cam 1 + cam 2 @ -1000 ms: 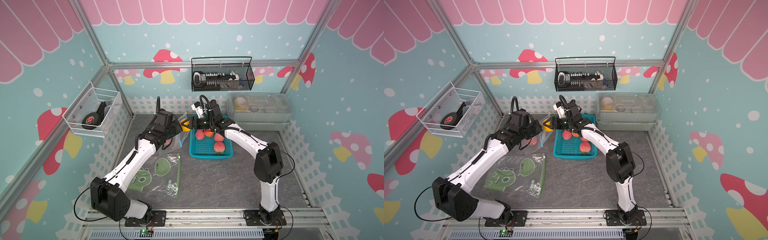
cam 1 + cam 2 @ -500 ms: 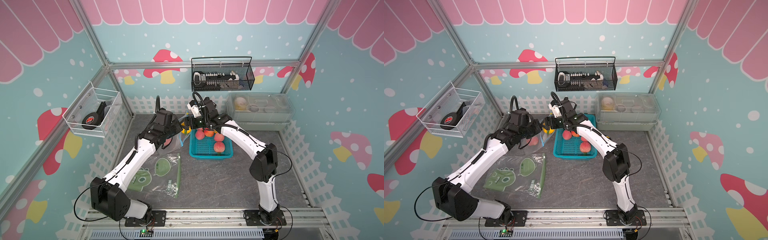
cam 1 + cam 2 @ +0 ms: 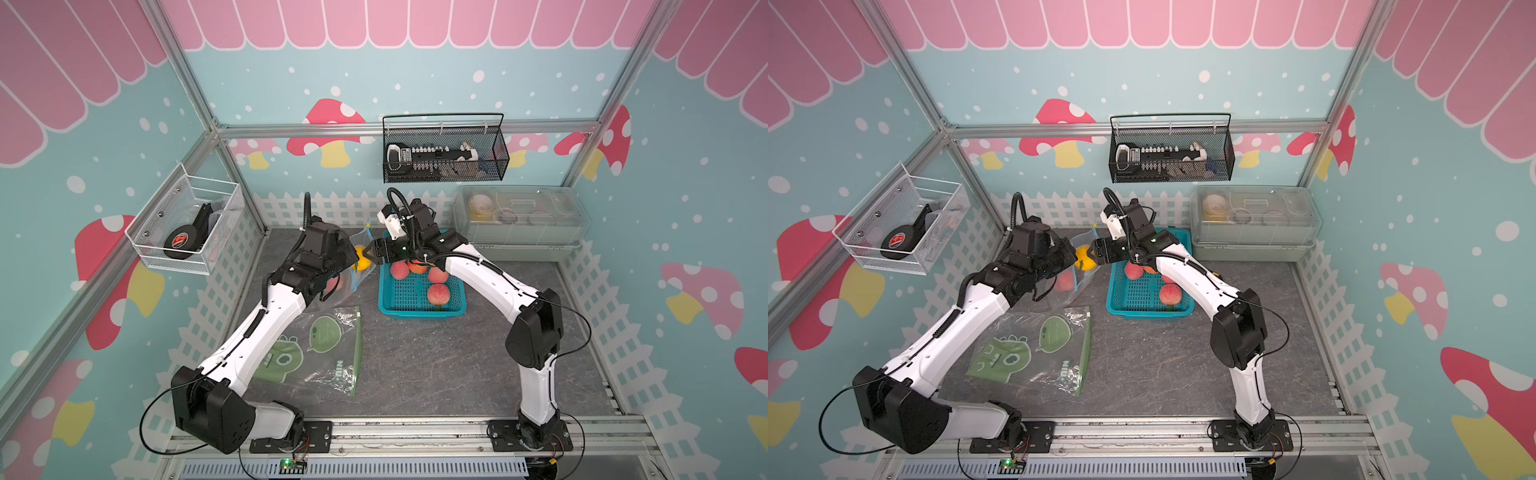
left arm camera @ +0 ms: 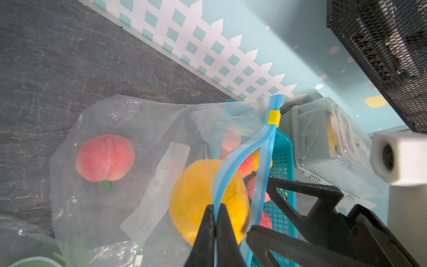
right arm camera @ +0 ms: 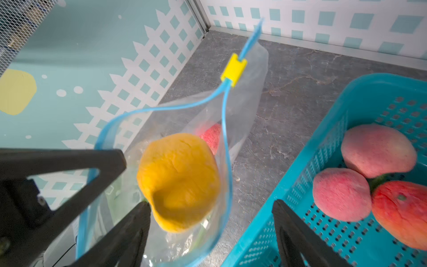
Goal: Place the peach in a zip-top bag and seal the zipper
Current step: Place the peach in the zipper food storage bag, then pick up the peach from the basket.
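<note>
Bag [image 4: 115, 120] rim clamped in your left pincer [image 4: 214, 208], your right pincer [image 5: 210, 204] spread apart beside yellow peach [image 5: 180, 180] at its mouth

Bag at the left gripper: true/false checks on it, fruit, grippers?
1. The left gripper is shut on the rim of the bag. True.
2. The bag is sealed. False: its mouth gapes, slider at one end.
3. A pink peach lies inside the bag. True.
4. The right gripper grips the yellow fruit. False: it is open; the fruit sits in the bag's mouth.
5. The basket is empty. False: it holds peaches.
</note>
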Robot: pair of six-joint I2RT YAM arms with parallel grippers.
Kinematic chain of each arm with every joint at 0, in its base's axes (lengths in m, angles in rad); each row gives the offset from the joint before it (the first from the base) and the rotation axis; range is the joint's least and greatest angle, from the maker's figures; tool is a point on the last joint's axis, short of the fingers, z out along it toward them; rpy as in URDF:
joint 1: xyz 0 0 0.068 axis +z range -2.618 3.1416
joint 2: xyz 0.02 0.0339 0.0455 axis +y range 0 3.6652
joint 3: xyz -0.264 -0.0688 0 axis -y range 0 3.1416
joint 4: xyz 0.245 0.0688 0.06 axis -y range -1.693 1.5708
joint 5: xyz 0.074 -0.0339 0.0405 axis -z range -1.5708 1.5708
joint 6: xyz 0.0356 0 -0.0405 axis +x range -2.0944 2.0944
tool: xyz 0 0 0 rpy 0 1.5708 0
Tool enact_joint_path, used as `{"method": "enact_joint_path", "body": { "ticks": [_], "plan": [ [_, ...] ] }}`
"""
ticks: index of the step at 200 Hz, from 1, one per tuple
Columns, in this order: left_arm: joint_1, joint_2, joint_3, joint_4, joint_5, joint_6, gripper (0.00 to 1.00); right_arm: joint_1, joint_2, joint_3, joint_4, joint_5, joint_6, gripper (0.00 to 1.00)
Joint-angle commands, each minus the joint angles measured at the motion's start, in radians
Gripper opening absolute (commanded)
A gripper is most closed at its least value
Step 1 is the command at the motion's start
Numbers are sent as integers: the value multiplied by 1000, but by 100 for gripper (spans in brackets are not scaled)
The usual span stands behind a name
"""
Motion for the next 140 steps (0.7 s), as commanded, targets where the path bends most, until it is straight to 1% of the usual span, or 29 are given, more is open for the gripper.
{"method": "enact_joint_path", "body": {
  "ticks": [1, 13, 30, 49, 66, 86, 105, 140],
  "plan": [
    [6, -24, -7, 20, -45, 11, 0, -26, -131, -72, 74, 69, -2, 84],
    [7, -25, -3, 8, -50, 24, 0, -53, -174, -133, 73, 103, -8, 85],
    [7, -27, 0, -2, -58, 31, 0, -113, -220, -223, 51, 115, -12, 85],
    [7, -34, 6, -4, -49, 51, 0, -174, -238, -285, -42, 154, -54, 85],
    [7, -42, 8, -9, -52, 72, 0, -208, -236, -313, -147, 223, -117, 84],
    [7, -40, 6, -13, -47, 80, 0, -216, -224, -330, -248, 315, -183, 85],
    [8, -26, 8, -13, -22, 82, 0, -216, -203, -336, -319, 388, -200, 85],
    [8, -3, 12, -13, 13, 81, 0, -216, -167, -335, -394, 438, -206, 84]
  ]
}}
